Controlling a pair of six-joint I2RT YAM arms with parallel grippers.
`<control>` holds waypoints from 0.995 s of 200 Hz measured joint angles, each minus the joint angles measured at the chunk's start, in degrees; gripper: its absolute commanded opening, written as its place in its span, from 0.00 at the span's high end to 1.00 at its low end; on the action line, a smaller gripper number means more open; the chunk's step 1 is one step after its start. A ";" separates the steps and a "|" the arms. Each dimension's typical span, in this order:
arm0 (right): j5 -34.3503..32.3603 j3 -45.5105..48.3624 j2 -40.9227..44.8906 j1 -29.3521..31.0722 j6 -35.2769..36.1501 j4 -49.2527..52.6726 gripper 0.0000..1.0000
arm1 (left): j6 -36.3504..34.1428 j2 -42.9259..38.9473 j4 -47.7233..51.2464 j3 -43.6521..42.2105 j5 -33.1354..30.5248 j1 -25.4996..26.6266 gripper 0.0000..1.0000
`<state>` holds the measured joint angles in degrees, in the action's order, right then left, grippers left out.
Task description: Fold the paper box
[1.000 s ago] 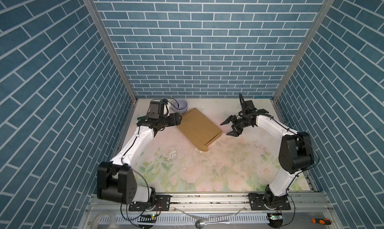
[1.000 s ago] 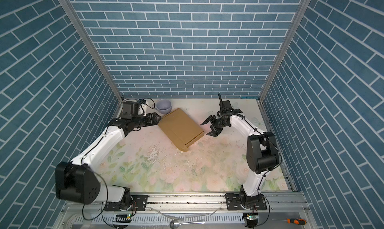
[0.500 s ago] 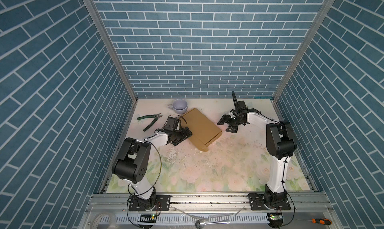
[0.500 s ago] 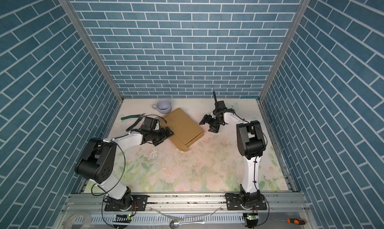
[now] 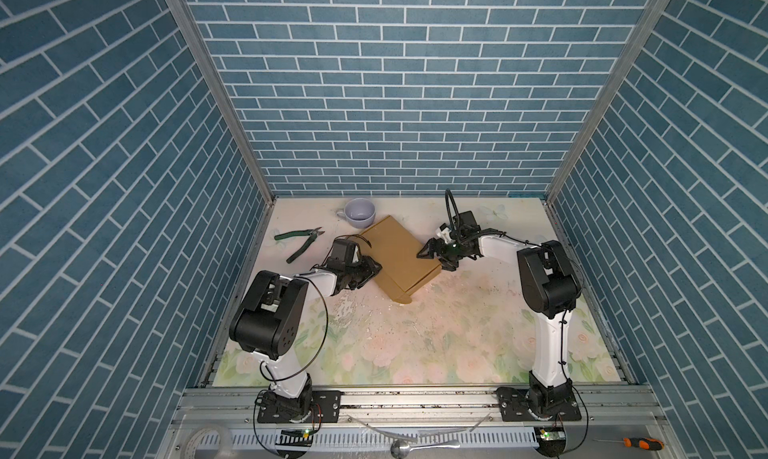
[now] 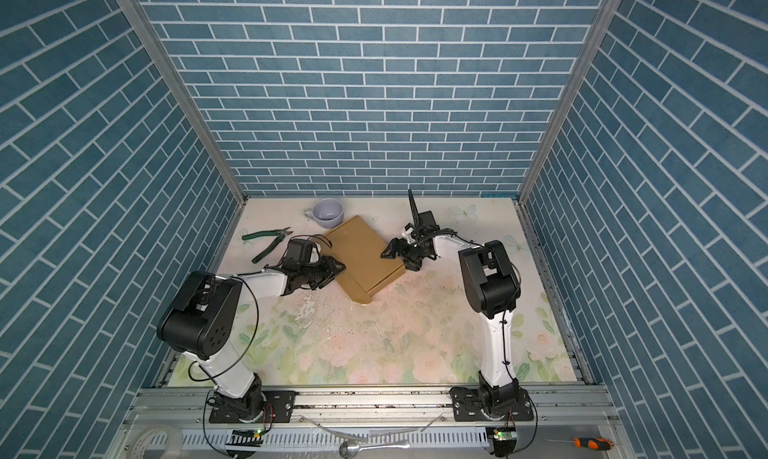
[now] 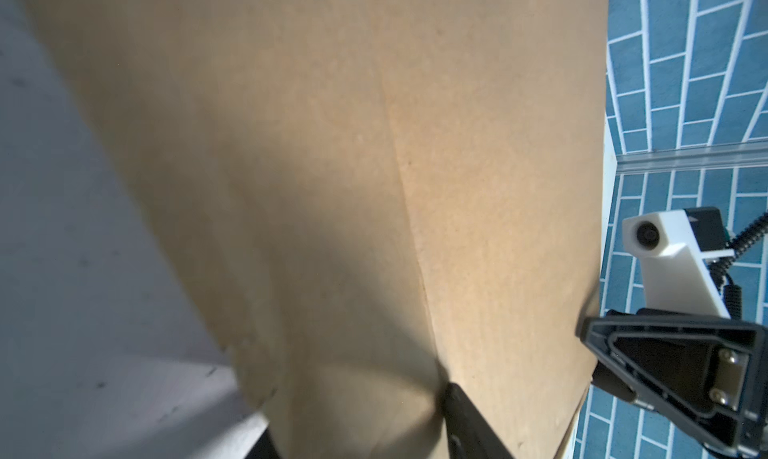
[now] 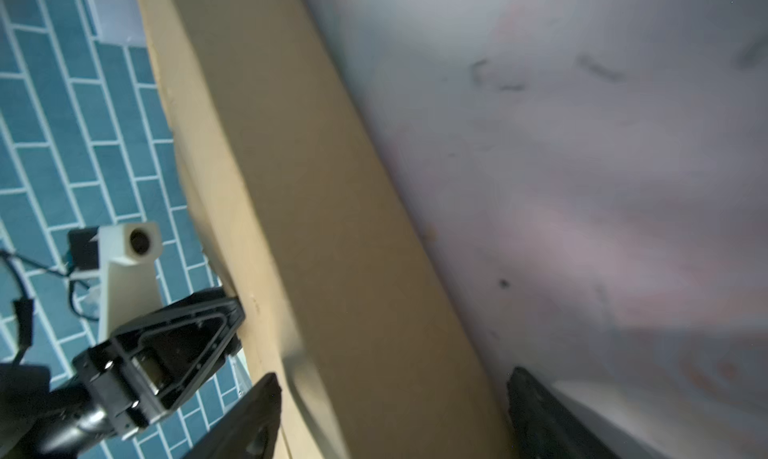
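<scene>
The paper box (image 5: 399, 255) (image 6: 362, 259) is a flat-folded brown cardboard mailer lying askew on the mat at the back middle, in both top views. My left gripper (image 5: 372, 267) (image 6: 337, 266) sits at its left edge. In the left wrist view cardboard (image 7: 374, 186) fills the frame. It runs between the jaws of the left gripper (image 7: 357, 411), which are part open around that edge. My right gripper (image 5: 432, 256) (image 6: 395, 256) is at the box's right edge. It stands open in the right wrist view (image 8: 392, 376), straddling the box's side wall (image 8: 332, 228).
A lilac cup (image 5: 360, 210) stands just behind the box's far corner. Green-handled pliers (image 5: 300, 244) lie back left of my left arm. A scuffed white patch (image 5: 347, 311) marks the floral mat. A screwdriver (image 5: 640, 444) lies off the table at the front right.
My left gripper swung from beside the cup to the box's left edge and its jaws narrowed onto the cardboard. My right gripper moved left to the box's right edge.
</scene>
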<state>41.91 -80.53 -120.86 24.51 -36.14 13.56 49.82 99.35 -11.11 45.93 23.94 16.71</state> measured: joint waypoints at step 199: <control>17.00 22.05 3.63 -2.12 -64.08 -70.10 0.70 | 6.23 -31.06 -4.07 -12.61 6.21 -11.87 0.00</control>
<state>58.92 -58.48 -117.23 22.39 -100.22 -56.53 56.05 68.29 -15.18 33.32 30.15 4.84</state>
